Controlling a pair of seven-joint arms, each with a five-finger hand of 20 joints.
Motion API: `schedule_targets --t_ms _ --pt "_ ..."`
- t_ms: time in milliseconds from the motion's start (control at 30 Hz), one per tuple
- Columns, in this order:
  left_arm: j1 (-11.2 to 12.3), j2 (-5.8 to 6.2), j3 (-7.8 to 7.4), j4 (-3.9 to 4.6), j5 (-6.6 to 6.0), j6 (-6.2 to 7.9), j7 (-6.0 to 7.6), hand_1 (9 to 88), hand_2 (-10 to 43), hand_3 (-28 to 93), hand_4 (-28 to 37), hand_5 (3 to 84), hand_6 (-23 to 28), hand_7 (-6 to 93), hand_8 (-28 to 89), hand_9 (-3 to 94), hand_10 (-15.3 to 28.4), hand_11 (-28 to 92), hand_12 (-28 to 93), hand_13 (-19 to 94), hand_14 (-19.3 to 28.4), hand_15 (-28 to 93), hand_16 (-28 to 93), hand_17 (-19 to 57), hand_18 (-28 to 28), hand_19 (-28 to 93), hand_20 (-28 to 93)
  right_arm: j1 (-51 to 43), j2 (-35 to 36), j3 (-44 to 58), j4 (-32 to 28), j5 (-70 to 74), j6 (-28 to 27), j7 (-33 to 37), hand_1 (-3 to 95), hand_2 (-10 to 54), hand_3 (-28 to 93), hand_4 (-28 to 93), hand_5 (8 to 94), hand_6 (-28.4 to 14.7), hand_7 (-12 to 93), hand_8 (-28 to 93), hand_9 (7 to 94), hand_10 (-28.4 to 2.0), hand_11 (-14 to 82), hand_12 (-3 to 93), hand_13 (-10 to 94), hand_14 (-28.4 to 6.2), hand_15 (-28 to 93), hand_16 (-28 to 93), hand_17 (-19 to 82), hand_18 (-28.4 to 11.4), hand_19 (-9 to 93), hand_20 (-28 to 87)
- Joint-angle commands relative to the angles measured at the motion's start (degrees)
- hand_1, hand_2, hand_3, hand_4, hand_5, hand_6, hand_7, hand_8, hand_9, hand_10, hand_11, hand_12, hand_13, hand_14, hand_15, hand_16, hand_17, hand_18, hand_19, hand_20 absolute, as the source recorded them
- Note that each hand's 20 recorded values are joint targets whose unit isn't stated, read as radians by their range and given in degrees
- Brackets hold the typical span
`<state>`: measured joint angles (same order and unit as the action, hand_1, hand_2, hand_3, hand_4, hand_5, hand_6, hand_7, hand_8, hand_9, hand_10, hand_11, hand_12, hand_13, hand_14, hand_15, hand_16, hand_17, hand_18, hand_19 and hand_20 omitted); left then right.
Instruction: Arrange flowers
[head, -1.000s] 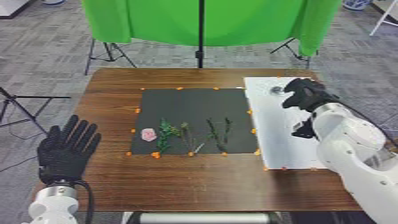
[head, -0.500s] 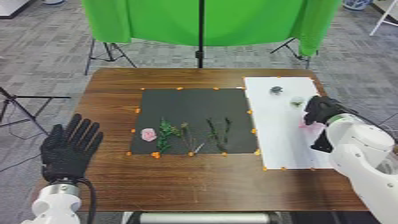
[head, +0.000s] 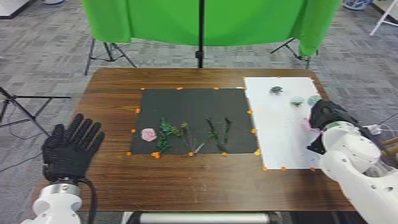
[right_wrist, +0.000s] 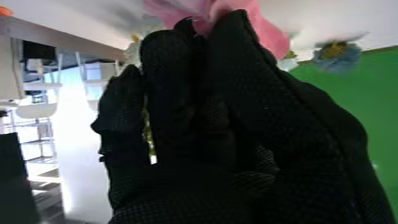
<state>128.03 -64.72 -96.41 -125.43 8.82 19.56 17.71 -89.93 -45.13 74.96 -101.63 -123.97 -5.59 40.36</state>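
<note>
In the head view my right hand (head: 330, 114) is over the white sheet's (head: 282, 132) right edge, beside a partly hidden pink flower (head: 311, 124). The right wrist view has my right hand (right_wrist: 191, 120) with bent fingers, their tips overlapping the pink flower (right_wrist: 271, 30); whether they touch it is unclear. A blue-grey flower (head: 276, 90) and a pale green one (head: 297, 101) lie farther up the sheet. On the black mat (head: 191, 107) are a light pink flower (head: 148, 134) and green stems (head: 163, 135). My left hand (head: 69, 152) rests open, fingers spread, left of the mat.
The brown wooden table (head: 195, 182) carries mat and sheet side by side. Orange markers (head: 155, 155) line their edges. Another pale bluish flower (head: 314, 100) lies near the sheet's right edge, close to my right hand. A green backdrop (head: 160, 22) hangs behind the table.
My right hand has moved right and towards the near side, away from the upper sheet. The pale green flower and the bluish one near the edge have come into sight.
</note>
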Motion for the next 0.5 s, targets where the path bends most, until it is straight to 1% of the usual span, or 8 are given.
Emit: schedule_targets --t_ms 33,167,233,267,333,367,467,500 --pt "1.28 -0.42 -0.10 -0.18 -0.49 -0.40 -0.11 25.6 15.7 77 -28.3 42.9 8.0 13.1 -9 33.9 13.5 17 10 26 13.4 29 -4 -4.7 12.6 27 16 1.68 0.28 -1.08 -7.58 2.30 0.01 -2.27 65.1 -9.5 70 -28 64.5 -2.1 43 7 74.3 -10.8 23.9 49.7 61 -10.2 58 42 30 -20.8 83 45" --pt "1.82 -0.43 -0.23 -0.33 -0.42 -0.38 -0.21 25.6 15.7 77 -28.3 42.9 8.0 13.0 -9 33.9 13.6 17 10 26 13.4 29 -4 -4.7 12.6 27 16 8.18 -2.24 -5.57 -9.77 10.41 -1.71 -7.77 65.0 -9.5 70 -28 64.7 -2.3 43 7 74.3 -11.1 23.7 50.0 61 -10.4 58 42 29 -20.7 83 45" --pt "2.04 -0.31 -0.07 -0.33 -1.16 -0.14 -0.11 25.6 15.7 76 -28.3 42.8 8.0 12.9 -9 33.9 13.5 17 10 26 13.4 29 -4 -4.7 12.6 27 16 13.21 -4.88 -10.36 -8.90 10.90 -1.81 -10.25 64.9 -9.5 71 -28 64.6 -2.2 43 7 74.1 -11.1 23.4 50.2 60 -10.7 58 43 29 -20.5 83 45" --pt "2.23 -0.41 -0.03 -0.37 -1.33 -0.19 -0.22 25.6 15.7 76 -28.3 42.8 8.0 12.9 -9 33.9 13.5 17 10 26 13.4 29 -4 -4.7 12.6 27 16 15.58 -6.57 -12.66 -8.24 11.37 -1.90 -11.40 64.9 -9.5 71 -28 64.6 -2.2 43 7 74.1 -11.1 23.4 50.2 60 -10.8 58 43 29 -20.4 83 45" --pt "1.99 -0.60 0.21 -0.27 -0.98 0.14 -0.65 25.5 15.7 77 -28.3 42.8 8.0 12.9 -9 33.8 13.5 17 10 26 13.4 29 -4 -4.6 12.6 27 16 20.24 -10.35 -17.24 -6.47 11.39 -2.69 -13.29 64.8 -9.5 71 -28 64.6 -2.2 43 6 74.1 -11.2 23.3 50.1 60 -10.7 58 43 29 -20.2 83 45" --pt "1.83 -0.39 0.43 -0.15 -1.18 0.07 -0.49 25.5 15.7 76 -28.3 42.8 7.9 12.9 -9 33.9 13.5 17 10 26 13.4 29 -4 -4.7 12.6 27 16 22.56 -12.42 -19.55 -5.24 11.11 -3.20 -14.29 64.8 -9.5 71 -28 64.6 -2.2 43 6 74.1 -11.2 23.3 50.1 60 -10.7 59 43 29 -20.2 83 46" --pt "1.05 -0.36 0.84 0.21 -0.75 -0.02 -0.97 25.4 15.7 76 -28.3 42.8 7.9 13.0 -9 33.9 13.5 17 10 26 13.4 29 -4 -4.7 12.6 27 16 27.36 -19.56 -24.76 -0.01 8.56 -3.97 -18.02 64.6 -9.5 71 -28 64.5 -2.2 43 6 74.0 -11.2 23.2 50.1 60 -10.8 59 43 29 -20.2 83 46" --pt "0.91 -0.06 1.15 0.27 -0.89 -0.05 -0.66 25.4 15.7 76 -28.3 42.7 7.9 12.9 -9 33.9 13.5 17 10 26 13.4 29 -4 -4.7 12.6 27 16 28.53 -21.73 -26.30 1.64 8.96 -3.52 -18.26 64.6 -9.5 71 -28 64.5 -2.2 43 6 74.0 -11.1 23.2 50.0 60 -10.8 59 43 29 -20.1 83 46"
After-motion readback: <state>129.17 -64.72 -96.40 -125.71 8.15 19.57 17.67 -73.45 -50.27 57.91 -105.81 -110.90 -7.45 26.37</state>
